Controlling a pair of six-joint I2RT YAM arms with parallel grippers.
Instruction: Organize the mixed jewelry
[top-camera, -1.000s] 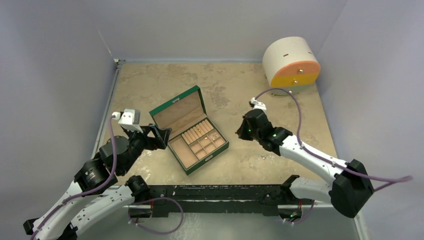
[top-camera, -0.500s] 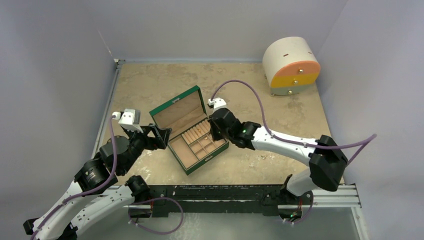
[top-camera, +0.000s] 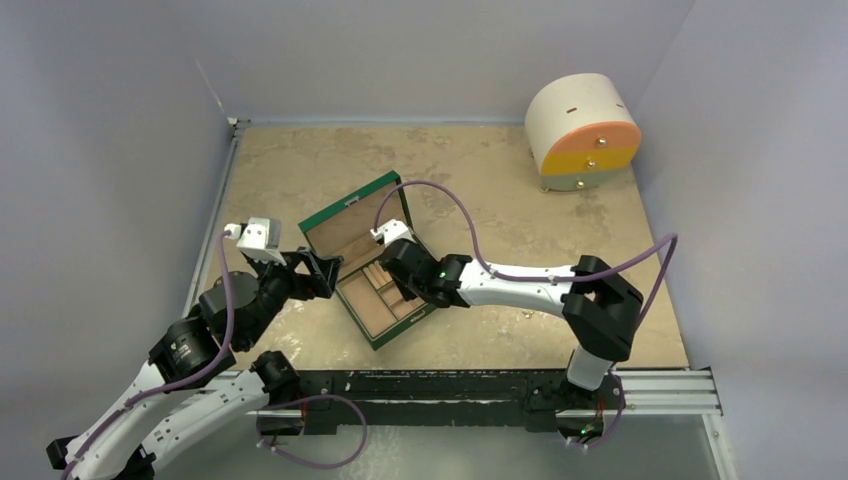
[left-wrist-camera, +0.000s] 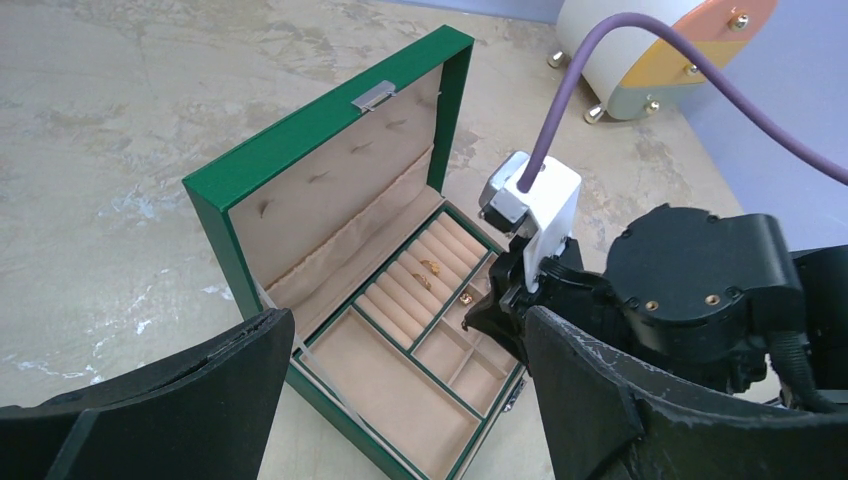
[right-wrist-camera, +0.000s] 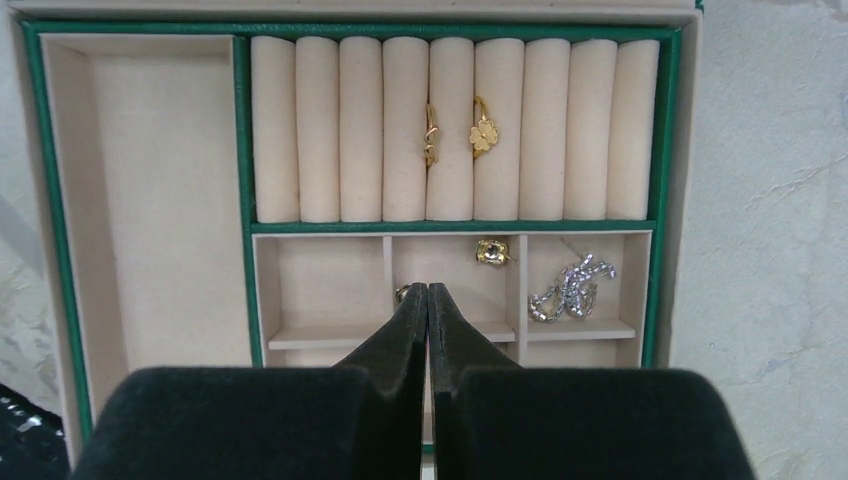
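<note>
The green box (top-camera: 352, 205) lies open between the arms, its tan compartments facing up. In the right wrist view two gold rings (right-wrist-camera: 431, 135) (right-wrist-camera: 484, 130) sit in the ring rolls. A gold earring (right-wrist-camera: 491, 251) and a silver sparkly piece (right-wrist-camera: 570, 288) lie in small compartments. My right gripper (right-wrist-camera: 428, 288) is shut over the middle small compartment, and a small gold piece (right-wrist-camera: 402, 293) shows right at its tips. My left gripper (left-wrist-camera: 400, 400) is wide open and empty, just left of the box's near corner.
The round white-and-orange drawer cabinet (top-camera: 582, 130) stands at the back right, drawers shut. The right arm's purple cable (top-camera: 440, 195) loops over the box lid. Grey walls close in the table on the left, back and right.
My right arm has swung left from the right side of the table to above the box's compartments. The left arm and the box have not moved.
</note>
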